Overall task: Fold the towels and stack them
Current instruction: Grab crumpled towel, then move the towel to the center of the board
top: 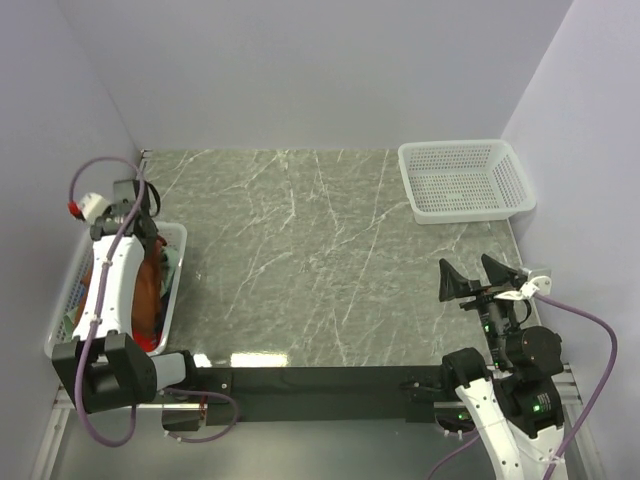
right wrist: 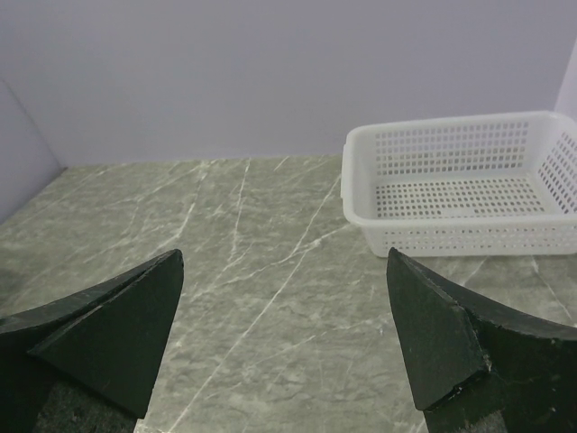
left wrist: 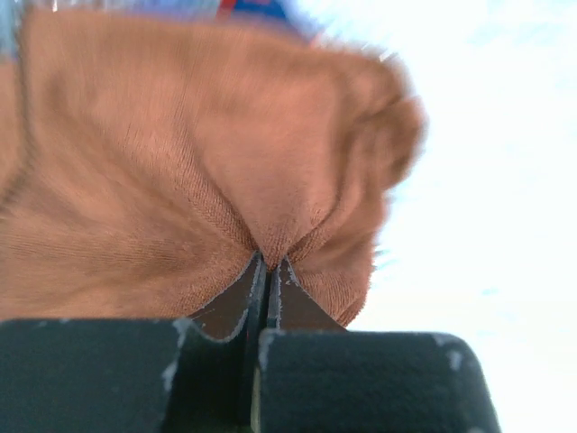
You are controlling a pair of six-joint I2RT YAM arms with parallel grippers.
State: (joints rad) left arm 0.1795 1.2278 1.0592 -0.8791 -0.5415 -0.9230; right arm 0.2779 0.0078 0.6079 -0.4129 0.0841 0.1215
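A rust-brown towel point(left wrist: 180, 162) fills the left wrist view, and my left gripper point(left wrist: 270, 263) is shut on a pinched fold of it. From above, that towel point(top: 150, 290) lies in the white mesh basket point(top: 68, 290) at the left, with the left arm reaching down into it. A strip of red and blue patterned towel point(left wrist: 257, 7) shows behind the brown one. A pale greenish towel point(top: 172, 262) peeks out at the basket's right side. My right gripper point(top: 473, 277) hovers open over the table at the near right, its jaws point(right wrist: 284, 262) wide apart with nothing between them.
A second white mesh basket point(top: 465, 180) stands at the far right corner with nothing in it; it also shows in the right wrist view point(right wrist: 460, 180). The grey marble tabletop point(top: 320, 260) spreads between the two baskets. Pale walls close in on three sides.
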